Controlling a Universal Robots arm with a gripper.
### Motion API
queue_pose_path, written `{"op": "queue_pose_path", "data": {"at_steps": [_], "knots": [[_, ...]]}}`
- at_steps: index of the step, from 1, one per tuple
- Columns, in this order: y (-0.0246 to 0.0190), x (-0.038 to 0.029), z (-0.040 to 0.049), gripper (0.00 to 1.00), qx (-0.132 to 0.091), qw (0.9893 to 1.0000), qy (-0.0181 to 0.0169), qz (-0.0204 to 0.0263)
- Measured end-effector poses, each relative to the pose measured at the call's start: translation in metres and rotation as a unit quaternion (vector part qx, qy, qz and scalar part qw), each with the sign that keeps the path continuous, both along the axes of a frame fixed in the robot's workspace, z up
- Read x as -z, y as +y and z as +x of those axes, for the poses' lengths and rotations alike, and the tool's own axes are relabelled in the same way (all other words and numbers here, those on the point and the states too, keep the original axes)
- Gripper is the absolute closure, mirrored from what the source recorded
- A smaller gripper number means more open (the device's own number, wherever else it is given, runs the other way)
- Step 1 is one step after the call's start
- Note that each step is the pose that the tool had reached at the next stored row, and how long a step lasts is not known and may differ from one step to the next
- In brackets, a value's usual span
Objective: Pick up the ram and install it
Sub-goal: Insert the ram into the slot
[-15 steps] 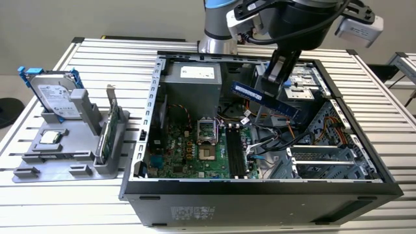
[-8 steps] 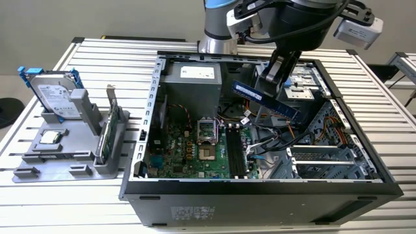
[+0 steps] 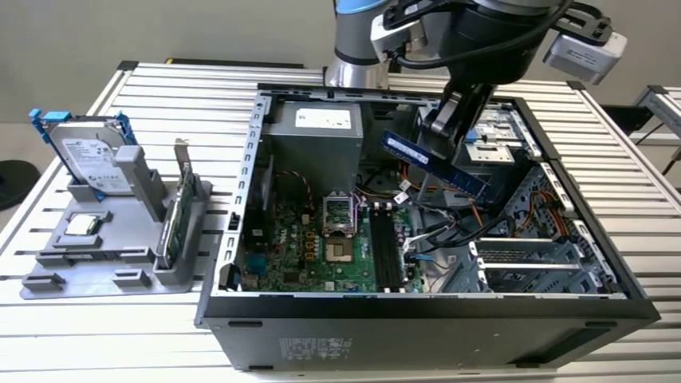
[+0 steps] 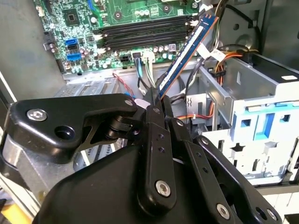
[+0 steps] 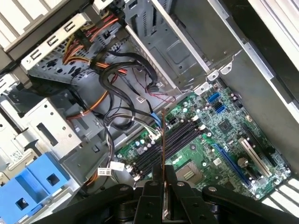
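The ram is a long blue stick hanging tilted above the open computer case, toward the exterior view's right. My gripper is shut on the middle of its upper long edge. In the second wrist view the ram juts out from between the black fingers toward the black memory slots. In the first wrist view the ram shows edge-on, over the slots on the green motherboard. In the exterior view the slots lie below the stick, nearer the case front.
On a grey holder at the exterior view's left stand a silver hard drive, a green card with a metal bracket and a processor chip. Inside the case are a power supply, loose cables and a drive cage.
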State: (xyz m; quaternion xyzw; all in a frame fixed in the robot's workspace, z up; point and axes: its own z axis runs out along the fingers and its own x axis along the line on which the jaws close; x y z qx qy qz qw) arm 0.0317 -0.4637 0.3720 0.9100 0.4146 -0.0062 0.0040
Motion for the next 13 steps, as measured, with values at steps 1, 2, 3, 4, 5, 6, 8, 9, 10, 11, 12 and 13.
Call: {"op": "queue_pose_path", "data": {"at_steps": [1, 2, 3, 4, 5, 6, 8, 9, 10, 11, 12, 13], "knots": [[0.0, 0.0001, 0.0, 1.0, 0.004, 1.0, 0.0, 0.0], [0.0, 0.0003, 0.0, 1.0, 0.007, 1.0, 0.0, 0.0], [0.0, 0.0004, 0.0, 1.0, 0.011, 0.9999, 0.0, 0.0], [0.0, 0.0006, 0.0, 1.0, 0.015, 0.9999, 0.0, 0.0], [0.0, 0.0007, 0.0, 1.0, 0.019, 0.9998, 0.0, 0.0], [0.0, 0.0008, 0.0, 1.0, 0.023, 0.9997, 0.0, 0.0], [0.0, 0.0011, 0.0, 1.0, 0.03, 0.9995, 0.0, 0.0], [0.0, 0.0012, 0.0, 1.0, 0.034, 0.9994, 0.0, 0.0], [0.0, 0.0014, 0.0, 1.0, 0.038, 0.9993, 0.0, 0.0], [0.0, 0.0015, 0.0, 1.0, 0.041, 0.9991, 0.0, 0.0], [0.0, 0.0017, 0.0, 1.0, 0.045, 0.999, 0.0, 0.0], [0.0, 0.0018, 0.0, 1.0, 0.049, 0.9988, 0.0, 0.0]]}}
